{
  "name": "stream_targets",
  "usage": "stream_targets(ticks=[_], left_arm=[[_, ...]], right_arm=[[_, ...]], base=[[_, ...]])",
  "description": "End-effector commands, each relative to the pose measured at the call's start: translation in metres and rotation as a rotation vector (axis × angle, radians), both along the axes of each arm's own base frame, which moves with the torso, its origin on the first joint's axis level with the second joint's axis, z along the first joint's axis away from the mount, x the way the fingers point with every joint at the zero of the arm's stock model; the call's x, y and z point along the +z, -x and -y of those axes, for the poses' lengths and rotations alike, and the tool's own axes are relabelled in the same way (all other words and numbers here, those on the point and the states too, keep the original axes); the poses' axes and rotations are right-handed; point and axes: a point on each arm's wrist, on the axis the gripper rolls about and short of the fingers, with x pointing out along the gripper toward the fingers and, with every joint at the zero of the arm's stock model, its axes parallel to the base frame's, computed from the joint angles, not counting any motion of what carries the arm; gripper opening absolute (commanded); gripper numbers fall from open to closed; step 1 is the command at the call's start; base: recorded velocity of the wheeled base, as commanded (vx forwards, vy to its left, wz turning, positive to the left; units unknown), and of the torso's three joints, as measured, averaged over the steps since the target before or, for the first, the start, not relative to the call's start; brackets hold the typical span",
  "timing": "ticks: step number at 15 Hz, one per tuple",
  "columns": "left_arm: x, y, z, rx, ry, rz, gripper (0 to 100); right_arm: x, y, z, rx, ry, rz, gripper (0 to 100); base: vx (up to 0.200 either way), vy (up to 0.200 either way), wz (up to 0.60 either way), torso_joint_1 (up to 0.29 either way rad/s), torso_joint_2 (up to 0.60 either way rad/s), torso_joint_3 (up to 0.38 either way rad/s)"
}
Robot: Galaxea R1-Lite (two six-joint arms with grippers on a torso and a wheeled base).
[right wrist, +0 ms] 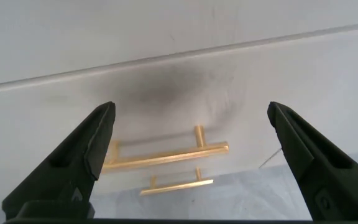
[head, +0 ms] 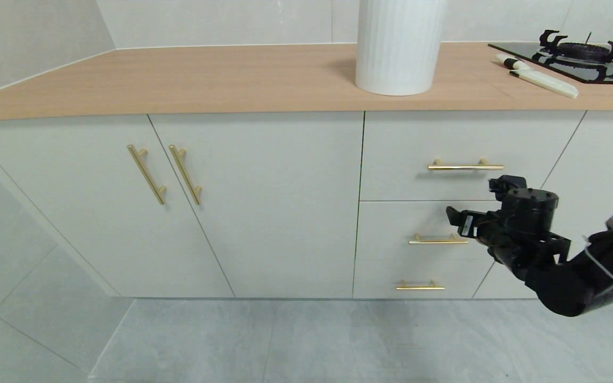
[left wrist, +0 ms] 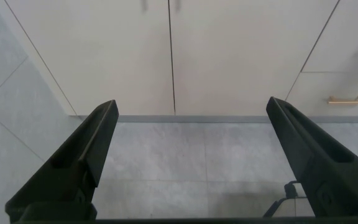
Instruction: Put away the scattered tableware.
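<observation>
My left gripper (left wrist: 191,106) hangs low over the grey floor (head: 306,340). Its fingers are spread wide with nothing between them, and it faces the foot of the cupboard doors (head: 264,202).

My right gripper (head: 479,205) is up against the drawer stack on the right side of the cupboard. Its fingers are also wide apart and hold nothing. It sits just in front of the middle drawer's brass handle (head: 438,241), and I cannot tell whether it touches it. In the right wrist view that handle (right wrist: 166,155) lies between the two fingers, with the bottom handle (right wrist: 176,185) beyond it. The top drawer's handle (head: 465,167) is above the gripper.

Up on the tabletop (head: 205,80), a tall white ribbed container (head: 398,48) stands near the front edge, above the seam between doors and drawers. A pale knife (head: 551,85) lies towards the tabletop's right end, just beside the near corner of the black hob (head: 588,58).
</observation>
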Motion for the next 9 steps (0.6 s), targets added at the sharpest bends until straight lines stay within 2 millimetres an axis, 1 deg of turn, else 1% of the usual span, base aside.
stream_targets(ticks=[1,2,3,4,5,6,7,8,9], left_arm=[[0.000,0.000,0.000,0.001,0.000,0.000,100],[0.000,0.000,0.000,0.001,0.000,0.000,100],[0.000,0.000,0.000,0.001,0.000,0.001,100],[0.000,0.000,0.000,0.001,0.000,0.000,100],[0.000,0.000,0.000,0.001,0.000,0.000,100],[0.000,0.000,0.000,0.001,0.000,0.000,100],[0.000,0.000,0.000,0.001,0.000,0.000,100],[0.000,0.000,0.000,0.001,0.000,0.000,100],[0.000,0.000,0.000,0.001,0.000,0.000,100]], right_arm=[[0.055,0.074,0.010,0.015,-0.004,0.102,100],[0.078,0.111,0.016,0.011,0.006,0.173,100],[0.093,0.144,0.022,0.023,0.018,0.233,100],[0.100,0.163,0.027,0.025,0.037,0.266,100],[0.106,0.196,0.038,0.021,0.102,0.308,100],[0.105,0.227,0.049,0.009,0.187,0.319,100],[0.105,0.241,0.054,-0.006,0.207,0.328,100],[0.108,0.273,0.067,-0.060,0.211,0.345,100],[0.109,0.286,0.072,-0.080,0.213,0.346,100]], base=[[0.000,0.000,0.00,0.000,0.00,0.000],[0.000,0.000,0.00,0.000,0.00,0.000],[0.000,0.000,0.00,0.000,0.00,0.000],[0.000,0.000,0.00,0.000,0.00,0.000],[0.000,0.000,0.00,0.000,0.00,0.000],[0.000,0.000,0.00,0.000,0.00,0.000],[0.000,0.000,0.00,0.000,0.00,0.000],[0.000,0.000,0.00,0.000,0.00,0.000],[0.000,0.000,0.00,0.000,0.00,0.000]])
